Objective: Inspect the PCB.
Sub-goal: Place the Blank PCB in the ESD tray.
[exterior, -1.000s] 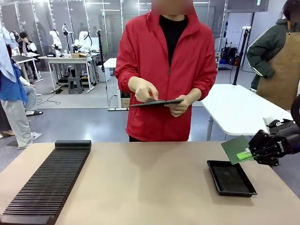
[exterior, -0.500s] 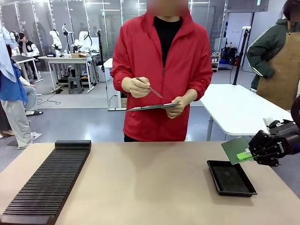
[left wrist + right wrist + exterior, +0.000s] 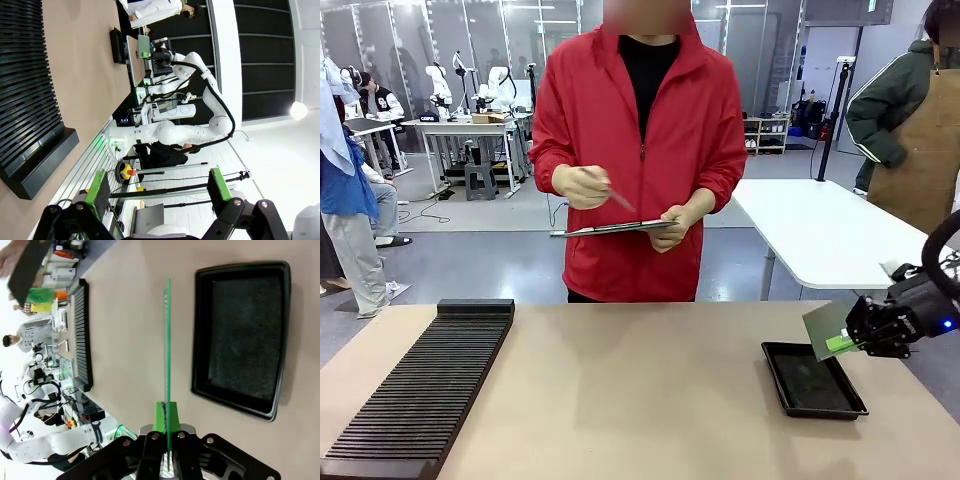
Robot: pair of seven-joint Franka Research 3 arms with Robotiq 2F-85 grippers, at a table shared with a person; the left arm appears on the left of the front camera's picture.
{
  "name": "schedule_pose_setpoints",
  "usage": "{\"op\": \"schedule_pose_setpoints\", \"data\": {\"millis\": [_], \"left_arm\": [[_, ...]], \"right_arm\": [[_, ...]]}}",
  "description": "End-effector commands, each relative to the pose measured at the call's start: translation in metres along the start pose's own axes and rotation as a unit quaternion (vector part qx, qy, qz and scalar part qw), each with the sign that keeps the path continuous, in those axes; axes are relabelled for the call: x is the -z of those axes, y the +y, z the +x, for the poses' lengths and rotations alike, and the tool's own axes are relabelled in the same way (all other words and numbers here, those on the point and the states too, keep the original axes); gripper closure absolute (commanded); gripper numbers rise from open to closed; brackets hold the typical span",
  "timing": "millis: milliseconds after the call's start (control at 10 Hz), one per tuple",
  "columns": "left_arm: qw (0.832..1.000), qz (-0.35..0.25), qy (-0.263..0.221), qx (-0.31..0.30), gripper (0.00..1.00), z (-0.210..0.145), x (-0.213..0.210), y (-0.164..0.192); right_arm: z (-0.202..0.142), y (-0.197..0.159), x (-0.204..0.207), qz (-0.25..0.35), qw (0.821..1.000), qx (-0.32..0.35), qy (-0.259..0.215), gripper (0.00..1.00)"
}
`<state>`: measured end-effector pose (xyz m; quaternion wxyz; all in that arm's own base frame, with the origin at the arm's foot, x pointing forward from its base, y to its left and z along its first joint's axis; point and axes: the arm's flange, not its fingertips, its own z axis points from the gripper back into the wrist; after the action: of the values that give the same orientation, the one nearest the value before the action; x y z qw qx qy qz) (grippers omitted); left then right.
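PCB (image 3: 823, 328) pinched by edge in shut R gripper (image 3: 842, 342) | tray (image 3: 812, 381) below jaws | L gripper (image 3: 159, 192) wide open, empty | advice: keep pinch firm, face toward person.

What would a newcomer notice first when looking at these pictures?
Probably the right pincer at the table's right edge, shut on the thin green PCB and holding it tilted in the air above the black tray. Next, the person in the red jacket at the far side, holding a dark clipboard. On the left lies a long black slotted rack.
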<state>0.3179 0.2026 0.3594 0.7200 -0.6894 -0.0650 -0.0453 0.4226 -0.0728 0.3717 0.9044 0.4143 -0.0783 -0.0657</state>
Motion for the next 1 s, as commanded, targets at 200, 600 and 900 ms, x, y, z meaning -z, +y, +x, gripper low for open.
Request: {"op": "schedule_pose_setpoints", "data": {"millis": [200,600,900], "left_arm": [[1.0,0.007,-0.001,-0.003,0.0,0.001,-0.001,-0.001],[1.0,0.007,-0.001,-0.003,0.0,0.001,-0.001,-0.001],[1.0,0.007,-0.001,-0.003,0.0,0.001,-0.001,-0.001]], "right_arm": [[0.03,-0.013,0.042,-0.035,0.999,0.01,0.041,0.97],[0.042,-0.02,0.074,-0.063,0.996,0.026,0.05,0.97],[0.04,-0.025,0.085,-0.075,0.995,0.026,0.059,0.97]]}}
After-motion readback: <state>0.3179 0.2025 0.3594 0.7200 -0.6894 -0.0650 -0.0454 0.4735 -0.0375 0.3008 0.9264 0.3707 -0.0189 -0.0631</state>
